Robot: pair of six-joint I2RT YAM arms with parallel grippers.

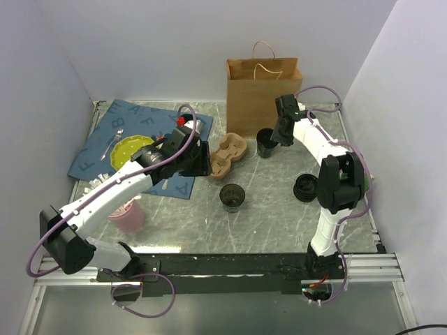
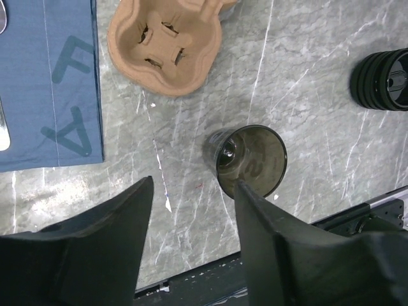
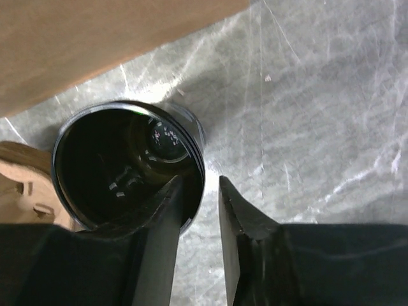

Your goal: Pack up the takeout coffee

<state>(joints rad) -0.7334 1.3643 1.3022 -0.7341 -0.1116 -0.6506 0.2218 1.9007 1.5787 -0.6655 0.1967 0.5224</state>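
At the table's left edge stands a pink cup (image 1: 128,216) of straws, beside a blue mat (image 1: 136,143) bearing a yellow plate (image 1: 129,149). The left gripper (image 2: 194,185) hangs over bare marble with its jaws spread wide, gripping nothing. Beyond it lies a cardboard cup carrier (image 2: 164,44), and a dark tumbler (image 2: 252,159) stands upright just beside its right finger. A brown paper bag (image 1: 263,94) stands at the back. Just in front of the bag, right of the carrier, sits the black cup (image 3: 124,169), with no lid on it. The right gripper (image 3: 199,182) straddles its rim, one finger over the mouth and one outside, the gap narrow. It is not pinching the wall. A stack of black lids (image 1: 305,188) lies farther right.
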